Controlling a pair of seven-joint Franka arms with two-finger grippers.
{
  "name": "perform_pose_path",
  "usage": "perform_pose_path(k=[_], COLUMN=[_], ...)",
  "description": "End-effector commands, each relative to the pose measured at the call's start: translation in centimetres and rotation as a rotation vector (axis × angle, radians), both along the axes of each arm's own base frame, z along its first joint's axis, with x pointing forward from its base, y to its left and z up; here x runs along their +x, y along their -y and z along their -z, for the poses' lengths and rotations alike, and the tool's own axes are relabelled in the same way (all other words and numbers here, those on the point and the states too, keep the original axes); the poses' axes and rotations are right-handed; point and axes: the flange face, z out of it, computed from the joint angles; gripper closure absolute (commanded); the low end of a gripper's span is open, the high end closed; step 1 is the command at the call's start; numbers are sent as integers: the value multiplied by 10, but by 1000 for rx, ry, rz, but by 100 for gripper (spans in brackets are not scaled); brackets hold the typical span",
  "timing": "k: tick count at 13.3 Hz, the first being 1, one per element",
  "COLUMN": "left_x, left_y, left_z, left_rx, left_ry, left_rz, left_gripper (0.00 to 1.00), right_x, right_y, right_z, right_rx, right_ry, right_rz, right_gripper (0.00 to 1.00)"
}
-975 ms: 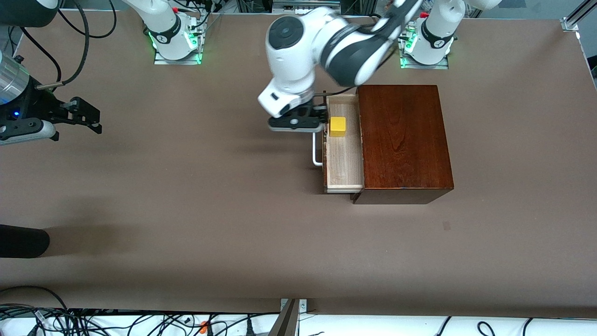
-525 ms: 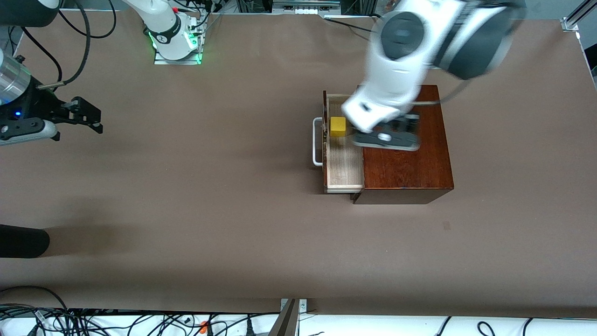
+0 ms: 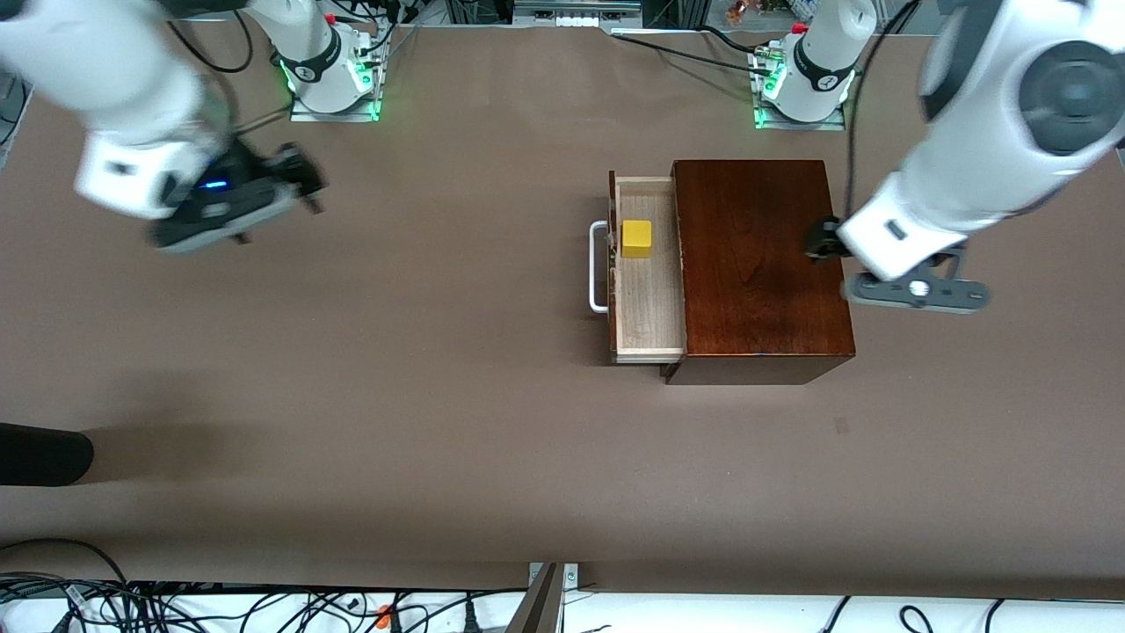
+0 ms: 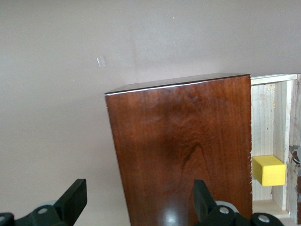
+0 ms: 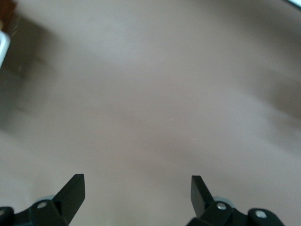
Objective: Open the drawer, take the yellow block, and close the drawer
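Observation:
The drawer [image 3: 650, 299] stands pulled out of the dark wooden box [image 3: 760, 264], its white loop handle [image 3: 598, 268] free. The yellow block [image 3: 636, 238] rests on the drawer's pale floor, in the part farther from the front camera. My left gripper [image 3: 914, 294] hangs open and empty over the box's edge at the left arm's end of the table. The left wrist view shows the left gripper [image 4: 138, 200] above the box top [image 4: 183, 155], with the yellow block [image 4: 269, 170] in the drawer [image 4: 270, 113]. My right gripper [image 3: 306, 183] is open over bare table at the right arm's end.
The right wrist view shows the right gripper [image 5: 138, 188] over plain brown tabletop [image 5: 150, 94]. A dark object [image 3: 44, 453] lies at the table's edge at the right arm's end. Cables [image 3: 176, 607] run along the edge nearest the front camera.
My left gripper left the drawer handle and swung across the box top to its edge at the left arm's end. The right arm moved in over the table. The drawer stays open.

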Motion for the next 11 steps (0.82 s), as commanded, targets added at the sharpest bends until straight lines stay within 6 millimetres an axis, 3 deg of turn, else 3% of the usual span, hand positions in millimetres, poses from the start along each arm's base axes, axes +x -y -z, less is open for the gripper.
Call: perform_pose_path(k=[1,4,6,8,11], left_x=[-18,-42,-51,-59,-74], left_y=[-40,-49,-52,-80,-68], left_z=[-20,-23,-27,-26,-31], left_rx=[-42,-53,-50,-41,-23], left_ry=[-1,108,135,115,52], left_rz=[32,28,29,-15,10], left_gripper=[0,0,0,0,0], right_x=[-27,-54,-76,-84,-98], right_y=[-97,-207,-266,-307,-358], right_z=[39,81,101,118,149], right_rx=[-28,5,7,18,-7], right_ry=[-43,9,24,63,132], right_rz=[-236,-471,-606,-758,-870], right_gripper=[0,0,0,0,0])
